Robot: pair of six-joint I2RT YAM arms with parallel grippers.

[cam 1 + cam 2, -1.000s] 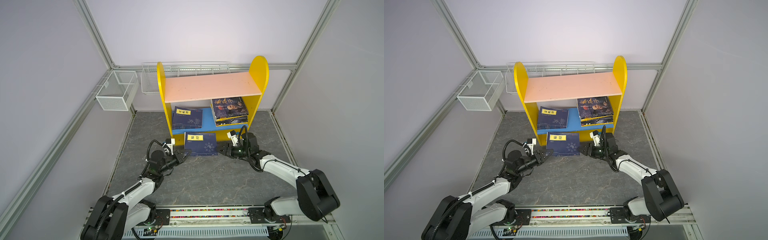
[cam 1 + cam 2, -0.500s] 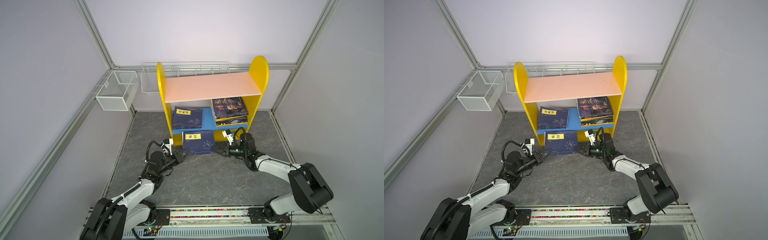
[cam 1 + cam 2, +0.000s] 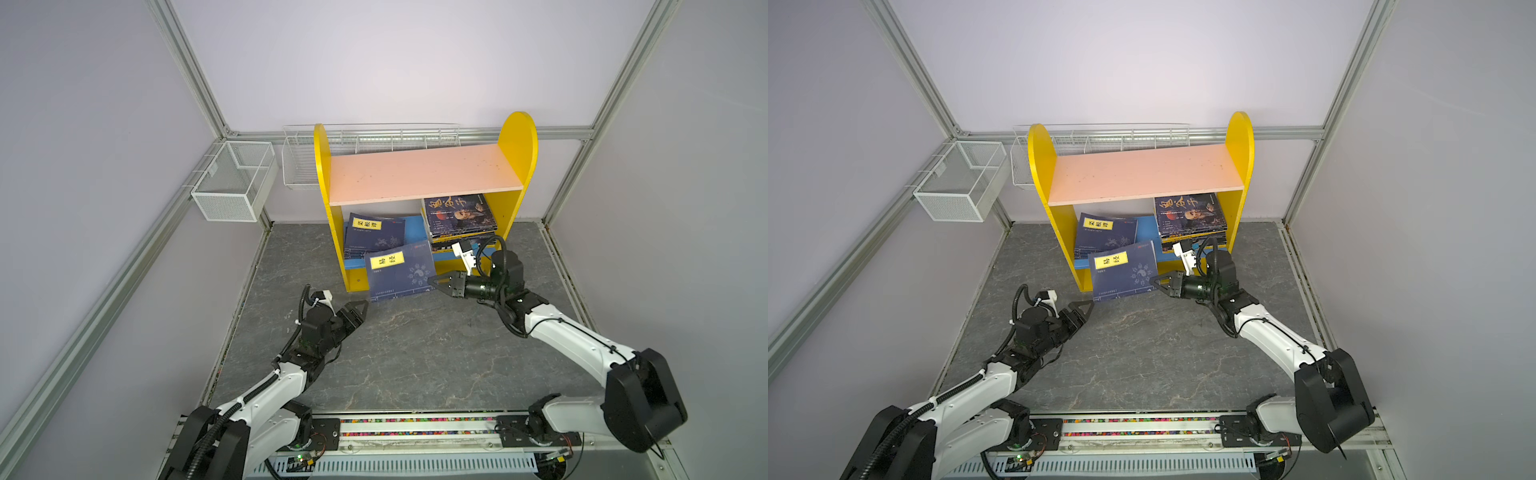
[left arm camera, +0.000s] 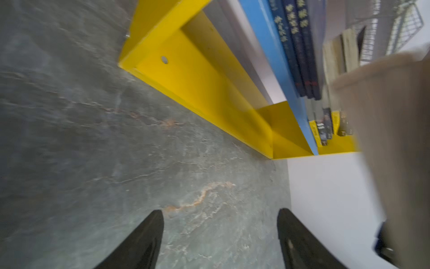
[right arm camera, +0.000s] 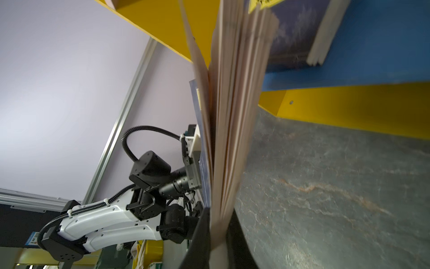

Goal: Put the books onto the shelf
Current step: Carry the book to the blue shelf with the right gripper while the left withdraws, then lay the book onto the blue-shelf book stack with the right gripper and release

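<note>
Fingers of the right gripper pinch a navy book tilted against the front of the shelf, not yet in. Beside it the left gripper gapes, empty. Two stacks lie inside the shelf; this looks like the last book.

Field notes, from my remote station: a grey marbled stone-look tabletop fills the cell floor. Pale lilac wall panels close the left, far and right sides, joined by silver aluminium frame posts. A small white mesh box basket hangs on the left wall, far end. A long shallow white wire basket runs along the far wall. At the near edge I see a metal rail with a multicoloured strip.
</note>
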